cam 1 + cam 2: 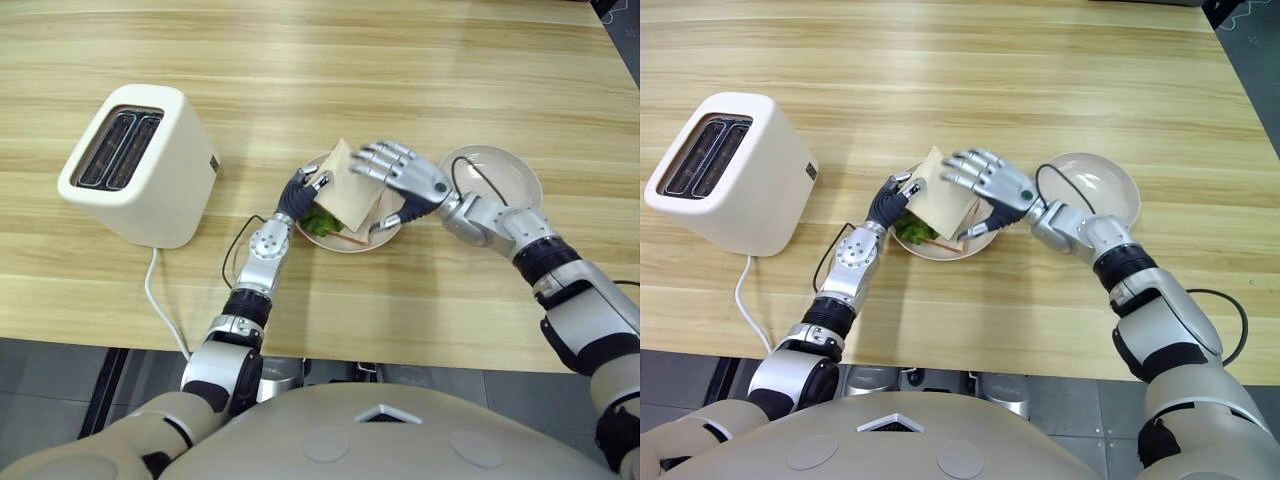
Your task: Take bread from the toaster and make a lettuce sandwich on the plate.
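A round plate (352, 244) lies at the table's middle with green lettuce (320, 221) on it. A bread slice (350, 192) leans tilted over the lettuce, its far corner raised. My left hand (302, 192) is at the slice's left edge with its fingers curled onto it. My right hand (408, 176) hovers over the slice's right side, fingers spread above it and thumb low by the plate rim. The cream toaster (150, 190) stands at the left; its two slots (118, 148) look empty.
An empty white dish (503, 172) sits just right of the plate, behind my right wrist. The toaster's white cord (160, 305) runs off the table's front edge. Bare wood stretches across the far half of the table.
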You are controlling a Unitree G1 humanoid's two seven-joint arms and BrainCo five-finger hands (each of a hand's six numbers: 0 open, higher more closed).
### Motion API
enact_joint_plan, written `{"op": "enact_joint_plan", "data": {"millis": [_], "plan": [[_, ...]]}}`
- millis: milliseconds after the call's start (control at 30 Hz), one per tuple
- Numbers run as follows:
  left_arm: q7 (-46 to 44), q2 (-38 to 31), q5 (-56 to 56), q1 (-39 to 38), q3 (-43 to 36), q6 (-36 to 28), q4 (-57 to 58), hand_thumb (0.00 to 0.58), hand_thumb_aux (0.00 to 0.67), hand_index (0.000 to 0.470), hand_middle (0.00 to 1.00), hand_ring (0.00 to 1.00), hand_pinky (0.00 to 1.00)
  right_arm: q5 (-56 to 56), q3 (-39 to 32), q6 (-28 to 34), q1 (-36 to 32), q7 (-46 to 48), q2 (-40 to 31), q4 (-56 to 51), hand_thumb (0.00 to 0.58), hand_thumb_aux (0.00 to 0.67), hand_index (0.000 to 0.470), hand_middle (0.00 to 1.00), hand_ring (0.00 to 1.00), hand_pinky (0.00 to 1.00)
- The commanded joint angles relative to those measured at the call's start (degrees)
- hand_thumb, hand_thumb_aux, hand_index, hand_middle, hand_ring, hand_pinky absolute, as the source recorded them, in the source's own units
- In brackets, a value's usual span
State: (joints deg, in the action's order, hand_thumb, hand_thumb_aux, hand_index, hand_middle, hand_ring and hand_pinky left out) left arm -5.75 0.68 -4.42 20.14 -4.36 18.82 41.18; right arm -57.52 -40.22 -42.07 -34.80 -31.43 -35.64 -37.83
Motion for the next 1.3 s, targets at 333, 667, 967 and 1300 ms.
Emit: {"op": "enact_joint_plan", "data": {"millis": [333,667,967,1300], "plan": [[0.2,0.2,-0.3,1.1,-0.1,1.0,2.1,0.58,0.67,0.46,1.0,1.0,1.0,4.4,1.4,-3.9,5.4,18.6,-2.3,7.9,0.0,0.0,0.0,0.0,0.0,0.0],[0.2,-0.1,-1.2,0.6,-0.7,0.9,1.5,0.58,0.67,0.46,1.0,1.0,1.0,3.3,-0.1,-3.8,5.2,24.1,0.1,2.3,0.0,0.0,0.0,0.0,0.0,0.0],[1.7,-0.6,-3.8,0.4,-1.6,1.8,0.4,0.551,0.52,0.357,0.1,0.1,0.1,3.2,-1.0,-5.1,5.1,26.8,2.1,-1.9,0.0,0.0,0.0,0.0,0.0,0.0],[7.0,-2.5,-8.7,0.2,-2.8,4.5,-2.9,0.0,0.0,0.0,0.0,0.0,0.0,2.9,-1.8,-6.4,4.8,27.6,3.1,-4.1,0.0,0.0,0.0,0.0,0.0,0.0]]}}
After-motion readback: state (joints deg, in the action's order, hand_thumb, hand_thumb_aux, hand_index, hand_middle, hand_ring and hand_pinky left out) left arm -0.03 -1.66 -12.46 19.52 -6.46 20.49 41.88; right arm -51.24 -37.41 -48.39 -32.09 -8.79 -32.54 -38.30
